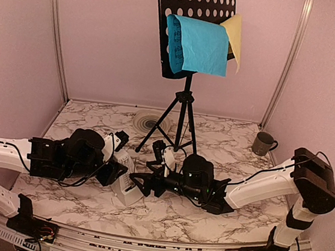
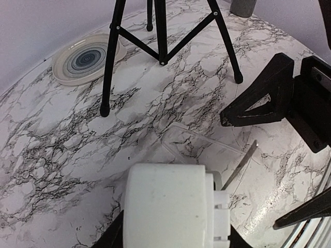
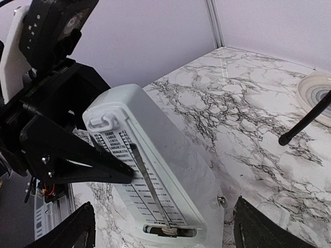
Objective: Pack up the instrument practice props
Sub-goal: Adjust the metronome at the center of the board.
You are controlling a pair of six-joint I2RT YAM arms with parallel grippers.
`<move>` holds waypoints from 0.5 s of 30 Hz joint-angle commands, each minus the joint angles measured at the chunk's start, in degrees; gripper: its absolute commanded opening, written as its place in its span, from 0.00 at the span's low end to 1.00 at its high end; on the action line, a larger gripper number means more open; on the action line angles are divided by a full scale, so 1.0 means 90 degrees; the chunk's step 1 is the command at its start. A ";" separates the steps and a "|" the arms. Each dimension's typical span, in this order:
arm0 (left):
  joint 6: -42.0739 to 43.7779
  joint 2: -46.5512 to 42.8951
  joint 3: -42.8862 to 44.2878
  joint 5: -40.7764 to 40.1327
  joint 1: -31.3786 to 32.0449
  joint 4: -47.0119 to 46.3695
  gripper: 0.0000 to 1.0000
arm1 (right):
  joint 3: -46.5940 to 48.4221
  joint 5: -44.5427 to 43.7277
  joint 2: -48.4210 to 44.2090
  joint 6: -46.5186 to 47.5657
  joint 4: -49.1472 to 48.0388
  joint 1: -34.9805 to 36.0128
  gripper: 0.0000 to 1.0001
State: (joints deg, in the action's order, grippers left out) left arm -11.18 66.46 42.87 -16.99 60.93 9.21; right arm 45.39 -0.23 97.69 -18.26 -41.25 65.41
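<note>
The black hole-punched music stand (image 1: 193, 7) stands on its tripod legs (image 1: 181, 124) at the back, with a blue page (image 1: 198, 44) and a yellow page (image 1: 235, 36) hanging over it. The white pyramid metronome (image 1: 125, 184) stands upright on the marble table. My left gripper (image 1: 118, 171) is shut on the metronome's top (image 2: 173, 204), one black finger (image 3: 77, 152) lying against its scale face (image 3: 150, 181). My right gripper (image 3: 163, 227) is open, its fingers (image 3: 70, 232) apart in front of the metronome's scale face. The pendulum rod (image 2: 240, 165) sticks out in front.
A dark mug (image 1: 263, 144) sits at the back right. A white plate with grey rings (image 1: 146, 122) lies by the tripod's left leg. A clear flat cover (image 2: 201, 144) rests on the table (image 1: 206, 215) beyond the metronome. Walls close off the left, back and right.
</note>
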 commanded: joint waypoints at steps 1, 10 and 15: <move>0.0241 0.0125 0.0417 -0.1298 0.0232 -0.0297 0.31 | -0.0003 0.0311 0.0229 0.0166 -0.0712 -0.0114 0.87; 0.0298 -0.0457 0.0160 -0.1461 0.0215 0.0100 0.35 | 0.0040 0.0655 0.0527 0.0337 -0.1032 -0.0114 0.75; -0.0064 -0.0530 -0.0024 -0.1080 0.0017 0.0246 0.37 | 0.0370 0.0991 0.0901 0.0380 -0.1065 -0.0117 0.64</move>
State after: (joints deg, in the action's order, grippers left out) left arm -9.15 63.75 43.68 -27.57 62.52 12.14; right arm 45.54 5.69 103.31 -15.73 -48.80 64.64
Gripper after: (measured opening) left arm 0.473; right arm 0.654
